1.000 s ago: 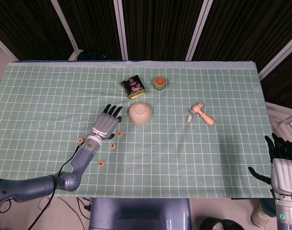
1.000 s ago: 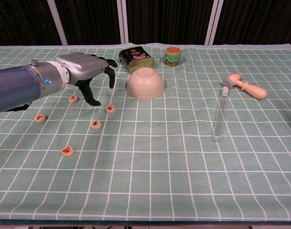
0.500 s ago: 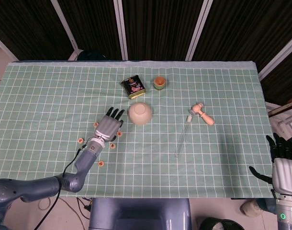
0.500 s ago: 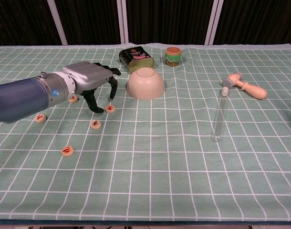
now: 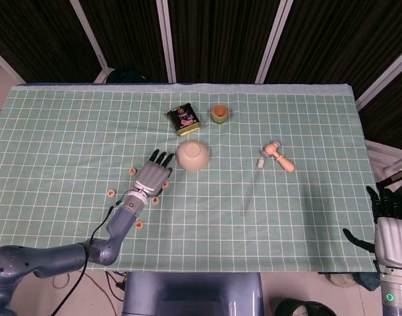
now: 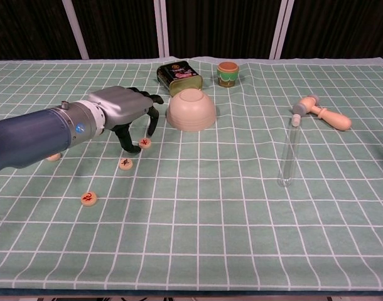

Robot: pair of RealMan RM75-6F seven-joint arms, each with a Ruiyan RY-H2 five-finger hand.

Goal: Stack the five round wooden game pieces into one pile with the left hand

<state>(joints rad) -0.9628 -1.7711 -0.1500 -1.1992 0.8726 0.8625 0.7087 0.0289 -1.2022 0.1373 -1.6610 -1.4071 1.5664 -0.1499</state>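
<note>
Seen from the head view, the left hand (image 5: 151, 178) is held palm down over the green checked cloth (image 5: 69, 131), just left of the upturned beige bowl (image 5: 193, 157); its dark fingers are spread toward the bowl and nothing is seen held in them. Four round wooden pieces can be made out around it: one piece (image 5: 132, 171) left of the hand, one (image 5: 111, 193) further left, one (image 5: 155, 200) just below the hand, and one (image 5: 140, 224) beside the forearm. A fifth is partly visible between the hand's thumb and fingers. The right hand (image 5: 389, 227) is seen at the lower right, off the table edge, its fingers extended and nothing in it. A dark tin (image 5: 184, 120) and a small jar (image 5: 219, 113) stand behind the bowl; a glass tube (image 5: 251, 188) and a wooden mallet (image 5: 280, 156) lie to the right.

From the chest view, the left hand (image 6: 125, 110) is arched above the cloth with its fingertips (image 6: 134, 148) pointed down beside a piece (image 6: 144, 142); whether that piece is touched cannot be told. Another piece (image 6: 125, 163) lies just in front, a third (image 6: 88, 198) nearer the camera, and a fourth (image 6: 53, 157) is partly hidden by the forearm. All are lying apart, none stacked.
</note>
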